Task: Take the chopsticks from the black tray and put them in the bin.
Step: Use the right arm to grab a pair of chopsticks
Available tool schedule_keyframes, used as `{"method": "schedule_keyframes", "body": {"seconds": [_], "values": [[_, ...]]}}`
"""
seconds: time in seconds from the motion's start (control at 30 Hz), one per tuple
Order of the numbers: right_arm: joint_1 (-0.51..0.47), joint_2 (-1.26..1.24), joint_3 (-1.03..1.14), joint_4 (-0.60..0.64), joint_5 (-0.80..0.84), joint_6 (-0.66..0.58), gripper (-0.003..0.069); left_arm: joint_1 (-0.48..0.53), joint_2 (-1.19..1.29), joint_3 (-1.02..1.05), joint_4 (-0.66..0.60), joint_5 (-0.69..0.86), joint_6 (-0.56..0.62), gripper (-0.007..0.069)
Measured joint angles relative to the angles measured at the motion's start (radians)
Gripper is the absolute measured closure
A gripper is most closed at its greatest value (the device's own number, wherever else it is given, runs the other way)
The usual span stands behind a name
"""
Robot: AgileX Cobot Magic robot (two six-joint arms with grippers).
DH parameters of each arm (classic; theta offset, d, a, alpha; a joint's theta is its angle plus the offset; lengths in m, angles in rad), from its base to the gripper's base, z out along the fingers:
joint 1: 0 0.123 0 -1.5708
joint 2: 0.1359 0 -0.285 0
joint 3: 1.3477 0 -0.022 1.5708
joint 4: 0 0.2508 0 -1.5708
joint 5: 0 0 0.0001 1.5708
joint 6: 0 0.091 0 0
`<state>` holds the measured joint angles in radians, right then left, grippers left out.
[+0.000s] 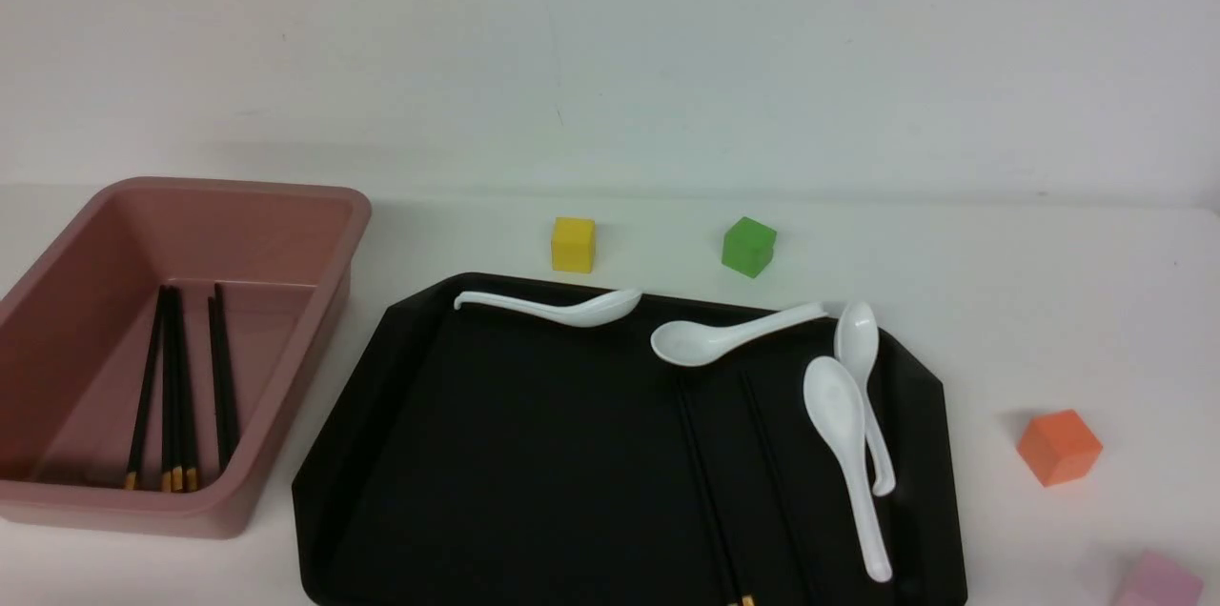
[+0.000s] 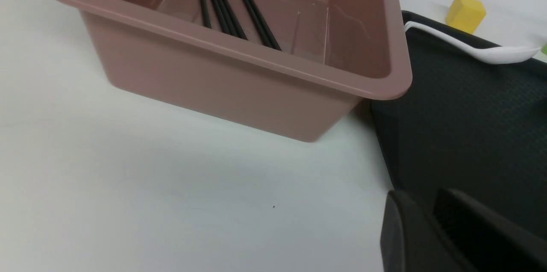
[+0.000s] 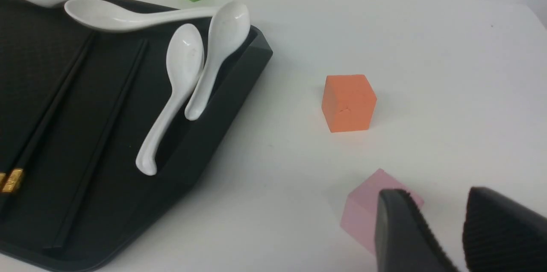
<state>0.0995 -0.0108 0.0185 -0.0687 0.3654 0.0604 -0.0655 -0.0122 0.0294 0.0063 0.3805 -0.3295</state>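
Note:
Two chopsticks (image 1: 707, 482) lie side by side on the right half of the black tray (image 1: 534, 454), their gold bands toward the near edge. They also show in the right wrist view (image 3: 55, 105). Several more chopsticks (image 1: 176, 387) lie in the pink bin (image 1: 238, 225) to the left of the tray. Neither gripper shows in the front view. My left gripper (image 2: 421, 203) is nearly closed and empty, low over the table by the tray's near left corner (image 2: 470, 113), near the bin (image 2: 213, 84). My right gripper (image 3: 440, 203) is open and empty, right of the tray.
Several white spoons (image 1: 843, 434) lie along the tray's far and right sides. A yellow cube (image 1: 573, 244) and a green cube (image 1: 748, 247) stand behind the tray. An orange cube (image 1: 1058, 446) and a pink cube (image 3: 363, 216) stand to its right, the pink one just before my right gripper.

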Motion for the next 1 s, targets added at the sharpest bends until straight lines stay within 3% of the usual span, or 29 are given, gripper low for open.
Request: {"method": "schedule_keyframes", "body": {"seconds": [0.57, 0.83, 0.9, 1.0], "values": [[0.0, 0.0, 0.0, 0.0, 0.0, 0.0, 0.0417, 0.0, 0.0, 0.0, 0.0, 0.0, -0.001, 0.0511], [0.0, 0.0, 0.002, -0.079, -0.02, 0.004, 0.0417, 0.0, 0.0, 0.0, 0.0, 0.0, -0.001, 0.0499], [0.0, 0.0, 0.005, -0.035, -0.056, 0.043, 0.0417, 0.0, 0.0, 0.0, 0.0, 0.0, -0.001, 0.0497], [0.0, 0.0, 0.005, 0.156, -0.137, 0.218, 0.0417, 0.0, 0.0, 0.0, 0.0, 0.0, -0.001, 0.0497]]}}
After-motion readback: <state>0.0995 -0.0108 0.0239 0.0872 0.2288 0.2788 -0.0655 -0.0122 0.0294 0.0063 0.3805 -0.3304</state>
